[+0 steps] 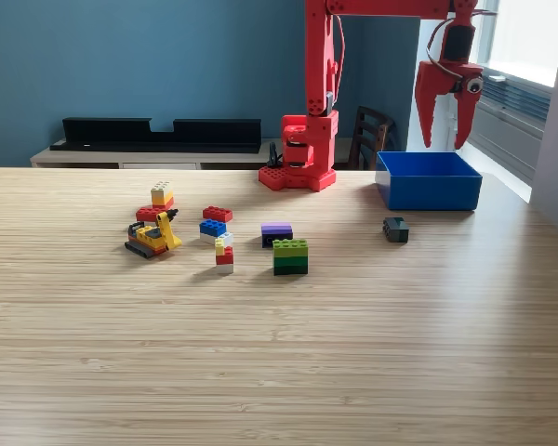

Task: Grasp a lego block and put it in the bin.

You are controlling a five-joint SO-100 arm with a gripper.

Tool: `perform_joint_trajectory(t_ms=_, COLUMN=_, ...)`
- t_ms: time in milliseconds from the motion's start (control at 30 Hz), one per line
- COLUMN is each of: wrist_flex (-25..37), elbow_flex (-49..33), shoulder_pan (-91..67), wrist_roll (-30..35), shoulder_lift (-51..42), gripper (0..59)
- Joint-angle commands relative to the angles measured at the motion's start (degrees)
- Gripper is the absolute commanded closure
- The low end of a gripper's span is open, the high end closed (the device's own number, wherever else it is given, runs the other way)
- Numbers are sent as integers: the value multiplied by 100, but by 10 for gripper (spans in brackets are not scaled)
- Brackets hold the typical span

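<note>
A red plastic robot arm [318, 84] stands on its base at the far edge of a pale wood-grain table [279, 353]. It rises, bends out of frame at the top, and comes down again at the exterior view's right, ending in a red two-fingered gripper [445, 141]. The gripper hangs with its fingers apart and nothing between them, pointing down above the open-topped rectangular bright blue plastic bin [429, 181]. The bin sits on the table at the exterior view's right, just beside the arm's base; its inside floor is not in view.

A small dark grey-green block [396, 229] lies alone on the table near the bin's front wall. The other lego blocks are grouped left of centre: a green block on a darker green one [290, 256], a purple block on a black one [277, 232] just behind it, a small red, white and yellow stack [224, 254], a blue block [213, 228], a flat red block [218, 214], a yellow-and-tan block on a red piece [159, 200], and a small yellow toy digger [153, 237].

Behind the table, a long black shelf unit [163, 133] stands against a teal wall [139, 56], and a dark wooden chair [370, 135] shows beside the arm. No brand, label or writing can be read anywhere.
</note>
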Motion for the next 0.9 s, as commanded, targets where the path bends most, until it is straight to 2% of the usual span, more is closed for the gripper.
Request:
perform_joint_trajectory(t_ms=33, wrist_flex=44, elbow_flex=-202, shoulder_pan=1591, wrist_roll=176, shoulder_lift=527, gripper=585)
perform_joint_trajectory(t_ms=233, wrist_flex=-290, elbow_flex=-325, shoulder_pan=4271, wrist_roll=501, shoulder_lift=483, gripper=585)
perform_joint_trajectory(t_ms=400, wrist_flex=-316, elbow_flex=-633, shoulder_pan=5968, wrist_roll=677, shoulder_lift=457, gripper=585)
perform_joint_trajectory(t_ms=600, wrist_flex=-343, elbow_flex=-510, shoulder_pan=6601, wrist_roll=501, shoulder_lift=457, gripper=585)
perform_joint_trajectory(t_ms=900, wrist_flex=-369, elbow_flex=-413, shoulder_pan=6688, wrist_roll=545, shoulder_lift=457, gripper=585)
